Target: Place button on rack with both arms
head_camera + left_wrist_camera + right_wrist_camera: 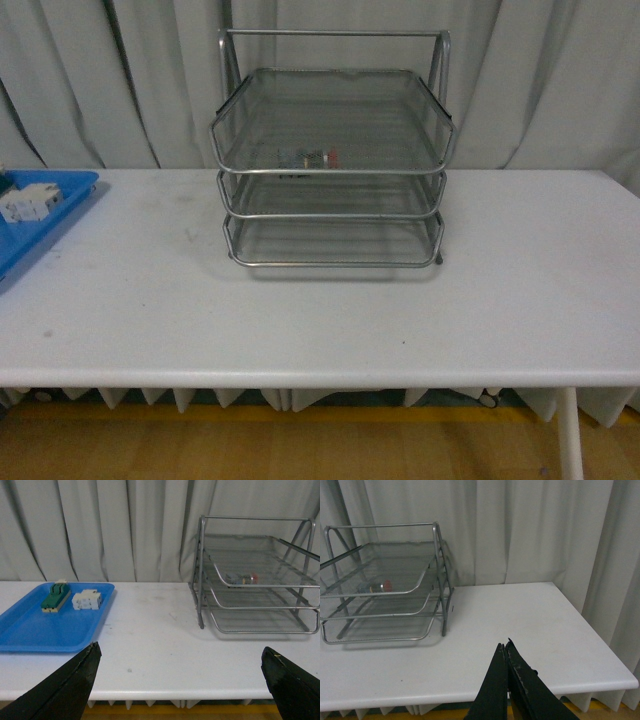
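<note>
The button, lying in the rack's middle tray at frame centre, is judged light, rigid and best gripped by its blocky body, while the left gripper is spread and the right gripper pressed together.

The rack is silver wire mesh in a shiny tubular frame. Seen through the mesh, the button shows a red cap and what looks like a yellow band, blurred by the grid. The table is plain white, the curtain pale grey. The tray is bright blue, carrying a green-and-cream block and a white block. Both grippers' fingers are black.
</note>
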Controlling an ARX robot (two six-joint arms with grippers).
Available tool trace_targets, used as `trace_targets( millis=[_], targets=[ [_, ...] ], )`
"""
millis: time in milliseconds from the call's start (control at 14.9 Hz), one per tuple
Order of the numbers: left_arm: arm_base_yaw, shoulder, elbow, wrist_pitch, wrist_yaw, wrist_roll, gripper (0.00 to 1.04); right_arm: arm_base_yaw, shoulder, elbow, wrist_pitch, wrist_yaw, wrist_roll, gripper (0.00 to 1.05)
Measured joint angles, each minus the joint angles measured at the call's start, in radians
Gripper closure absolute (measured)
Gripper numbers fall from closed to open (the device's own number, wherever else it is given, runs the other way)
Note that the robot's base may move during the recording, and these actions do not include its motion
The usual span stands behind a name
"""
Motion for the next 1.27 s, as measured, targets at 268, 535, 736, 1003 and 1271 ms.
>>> trace_targets(
  millis=[268, 535, 736, 1003, 1271],
  targets=[
    [0.0, 0.0, 0.0, 0.0, 0.0, 0.0, 0.07, 0.0, -0.077, 0.0, -0.08, 0.0, 0.0, 1.03],
    [0.0, 0.0, 0.0, 0.0, 0.0, 0.0, 0.07, 0.0, -0.24, 0.0, -0.259, -0.003, 0.0, 1.03],
    [0.0, 0.0, 0.0, 0.0, 0.0, 0.0, 0.07, 0.0, -0.241, 0.0, -0.25, -0.003, -0.002, 0.48],
    [0.0, 0.0, 0.0, 0.0, 0.0, 0.0, 0.07, 0.0, -0.241, 0.0, -0.25, -0.003, -0.002, 0.1],
    [0.0, 0.0, 0.0, 0.0, 0.0, 0.0, 0.07, 0.0, -0.241, 0.0, -0.25, -0.003, -0.002, 0.06]
  ],
)
